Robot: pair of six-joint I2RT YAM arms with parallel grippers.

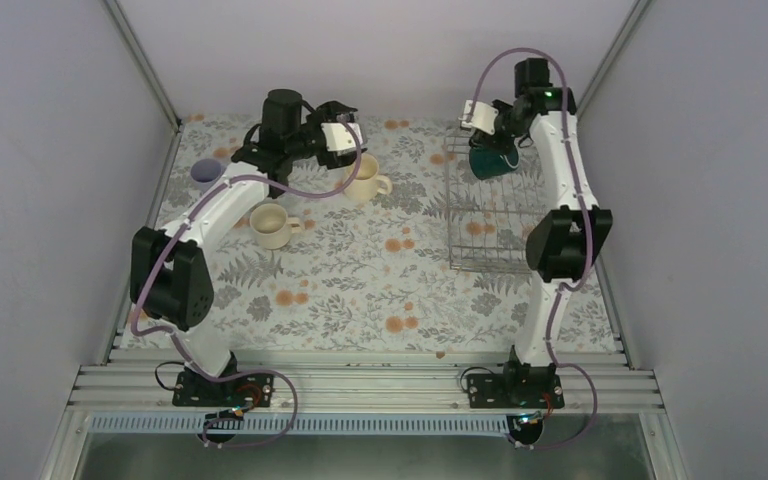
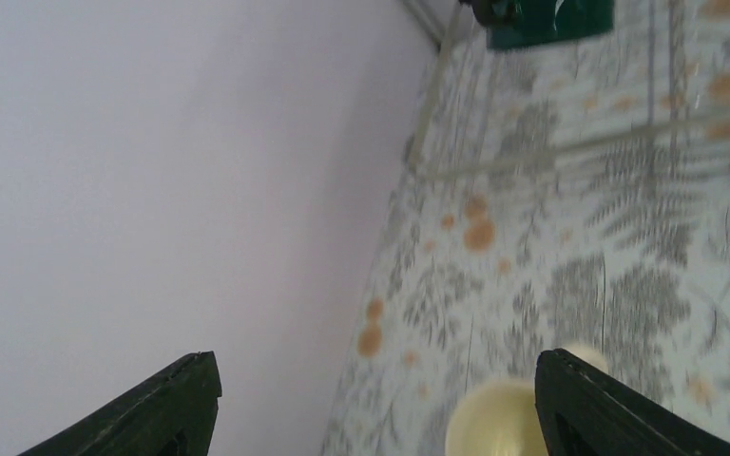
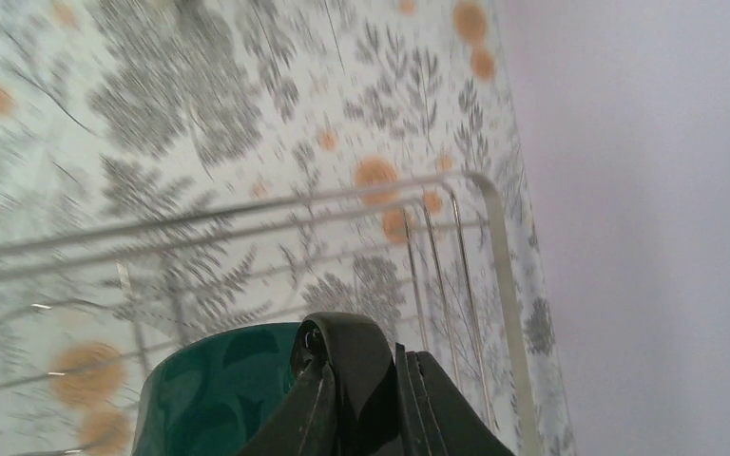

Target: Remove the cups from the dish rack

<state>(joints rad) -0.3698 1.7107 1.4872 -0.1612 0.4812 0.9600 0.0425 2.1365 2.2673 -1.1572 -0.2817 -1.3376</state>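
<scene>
The wire dish rack [image 1: 487, 215] stands at the right. My right gripper [image 1: 490, 140] is shut on the handle of the dark green mug [image 1: 493, 161] and holds it above the rack's far end. In the right wrist view the mug [image 3: 219, 389] hangs over the rack wires [image 3: 475, 180] under the gripper [image 3: 390, 361]. Two cream mugs [image 1: 365, 178] [image 1: 273, 225] and the lavender cup [image 1: 207, 172] stand on the table at the left. My left gripper [image 1: 345, 135] is open and empty above the far cream mug [image 2: 494, 423]. I cannot make out the tall black mug.
The table has a floral cloth [image 1: 360, 280]. Grey walls close it in at the left, back and right. The left arm's black elbow [image 1: 282, 112] is raised near the left wall. A metal rail [image 1: 360, 385] runs along the near edge.
</scene>
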